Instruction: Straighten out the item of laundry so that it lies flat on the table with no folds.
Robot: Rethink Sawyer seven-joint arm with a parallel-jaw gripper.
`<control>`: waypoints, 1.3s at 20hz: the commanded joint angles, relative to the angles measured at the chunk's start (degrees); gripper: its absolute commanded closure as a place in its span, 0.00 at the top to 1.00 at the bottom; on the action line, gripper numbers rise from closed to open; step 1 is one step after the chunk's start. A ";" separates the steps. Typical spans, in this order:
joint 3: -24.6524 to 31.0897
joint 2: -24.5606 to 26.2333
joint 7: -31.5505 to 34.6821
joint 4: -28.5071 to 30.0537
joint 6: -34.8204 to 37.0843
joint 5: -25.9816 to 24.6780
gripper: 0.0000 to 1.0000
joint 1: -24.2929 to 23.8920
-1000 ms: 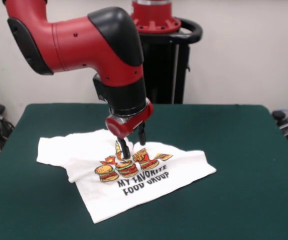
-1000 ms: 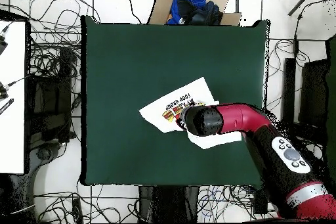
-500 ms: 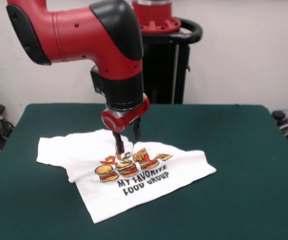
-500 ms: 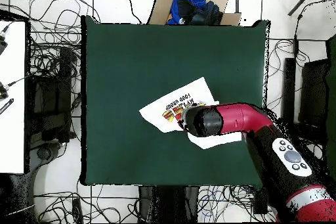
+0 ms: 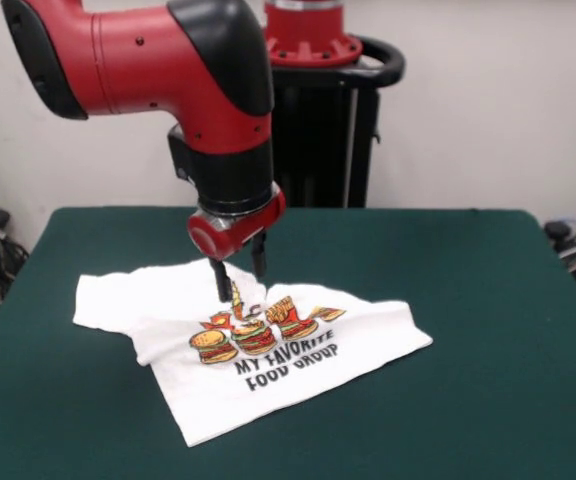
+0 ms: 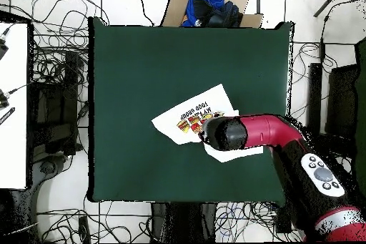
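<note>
The item of laundry [image 5: 268, 385] is a white T-shirt with burgers and black text. It lies skewed on the green table [image 5: 488, 330], left of the middle, with a fold along its left sleeve and its top edge rumpled. My gripper [image 5: 241, 278] hangs open just above the shirt's upper part, behind the print, with nothing between its fingers [image 5: 223, 283]. From overhead the shirt [image 6: 194, 114] shows right of the table's [image 6: 157, 69] centre. There the red arm's [image 6: 227, 133] wrist covers part of the shirt and hides the gripper.
The black pedestal [image 5: 318, 130] stands behind the table's far edge. In the overhead view a cardboard box holding blue cloth [image 6: 207, 8] sits beyond the table's top edge, cables cover the floor all round, and a white surface [image 6: 13, 105] is at the left.
The gripper has risen off the shirt's print and shifted a little left and back in the front view. The shirt lies as before.
</note>
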 commanded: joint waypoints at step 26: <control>-2.63 2.37 5.41 1.10 6.65 2.40 1.00 0.08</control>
